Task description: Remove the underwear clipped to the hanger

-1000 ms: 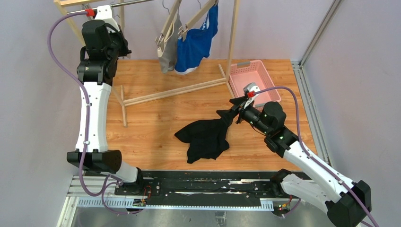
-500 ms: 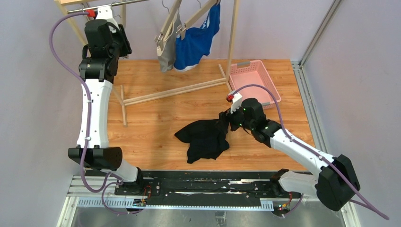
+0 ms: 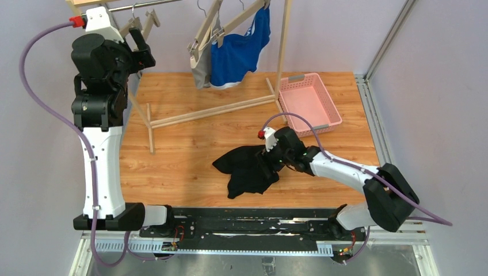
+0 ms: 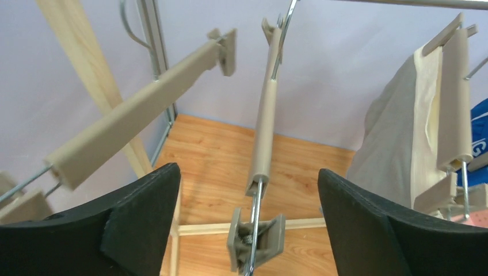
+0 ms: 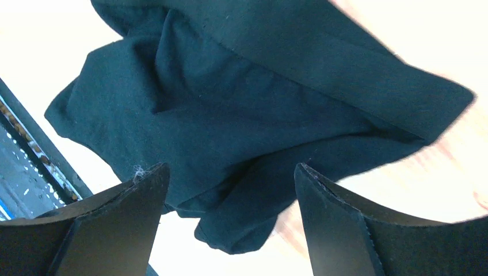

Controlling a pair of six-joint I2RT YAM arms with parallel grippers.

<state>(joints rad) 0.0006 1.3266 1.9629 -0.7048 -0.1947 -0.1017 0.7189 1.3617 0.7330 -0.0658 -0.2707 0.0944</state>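
The black underwear (image 3: 248, 168) lies crumpled on the wooden table near its front edge; it fills the right wrist view (image 5: 241, 115). My right gripper (image 3: 266, 160) is open just above its right side, holding nothing. The grey underwear (image 3: 200, 72) and the bright blue underwear (image 3: 237, 54) hang clipped to beige hangers (image 3: 208, 31) on the rack at the back. My left gripper (image 3: 136, 45) is open, raised at the rack's left end, with an empty hanger's bar and clip (image 4: 254, 234) between its fingers (image 4: 135, 224). The grey underwear shows at the right of the left wrist view (image 4: 394, 149).
A pink basket (image 3: 308, 103) stands at the back right of the table. The wooden rack's feet and crossbar (image 3: 207, 114) lie across the back of the table. Another empty hanger (image 4: 138, 118) hangs at the left. Walls close in on both sides.
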